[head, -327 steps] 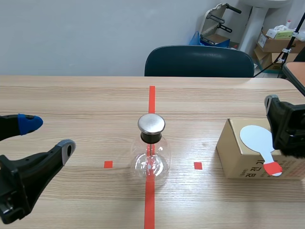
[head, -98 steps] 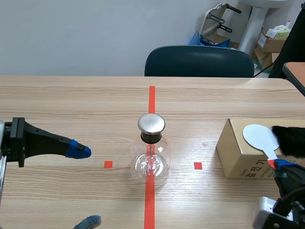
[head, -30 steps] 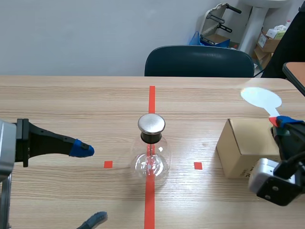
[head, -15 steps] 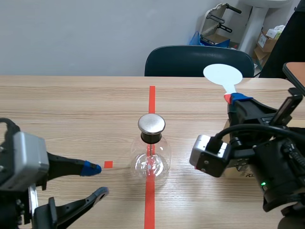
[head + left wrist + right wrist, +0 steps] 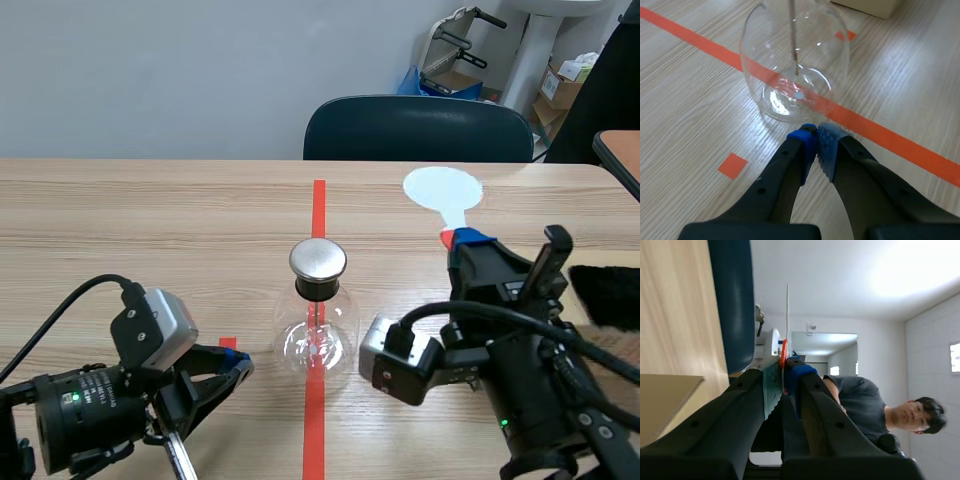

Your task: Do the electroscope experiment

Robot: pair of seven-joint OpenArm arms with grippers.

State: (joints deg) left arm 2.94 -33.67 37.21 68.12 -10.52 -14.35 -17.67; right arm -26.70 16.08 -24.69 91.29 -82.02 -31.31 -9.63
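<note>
The electroscope, a round glass flask (image 5: 318, 335) with a metal cap (image 5: 318, 258), stands on the red centre line. Seen from the left wrist, the flask (image 5: 794, 60) shows a thin rod inside. My left gripper (image 5: 238, 364) lies low on the table just left of the flask, and in its own view the left gripper (image 5: 815, 145) is shut with the blue pads meeting on nothing, tips just short of the glass. My right gripper (image 5: 466, 243) is shut on the red handle of a white round paddle (image 5: 442, 189), held upright to the right of the cap. The paddle (image 5: 787, 315) appears edge-on between the fingers.
A black furry cloth (image 5: 606, 294) lies on a cardboard box (image 5: 622, 352) at the right, mostly hidden behind my right arm. A dark blue chair (image 5: 418, 128) stands at the far table edge. A person (image 5: 865, 410) shows in the right wrist view.
My left gripper has shut and come in close beside the flask. The right arm has carried the paddle left and lower, nearer the metal cap.
</note>
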